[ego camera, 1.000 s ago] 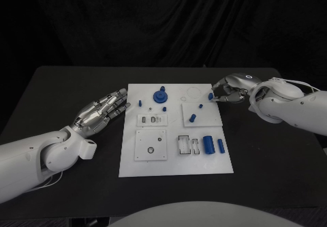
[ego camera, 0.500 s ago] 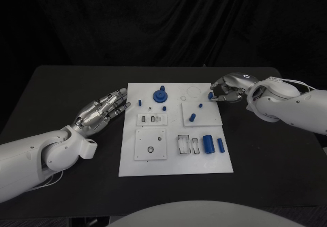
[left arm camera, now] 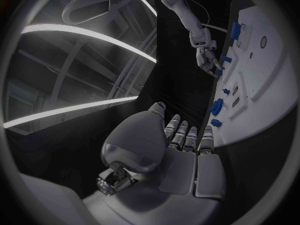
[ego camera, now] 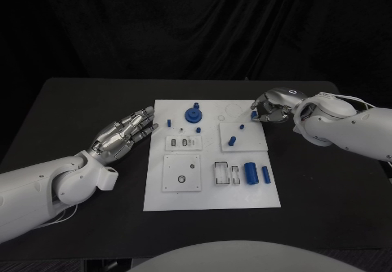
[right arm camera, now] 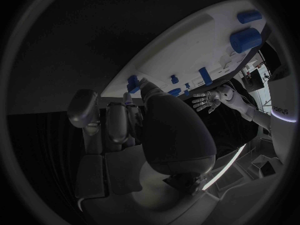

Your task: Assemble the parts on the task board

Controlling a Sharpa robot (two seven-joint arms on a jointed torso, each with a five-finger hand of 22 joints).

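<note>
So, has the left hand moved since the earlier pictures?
No. In the head view the left hand lies open beside the task board, at its left edge, as before; the slight shift of the whole picture is the camera's.

The table was black. On it the task board was white, and its parts were blue, the large cylinder near the board's right edge included. Both hands, left and right, were silver on white arms.
</note>
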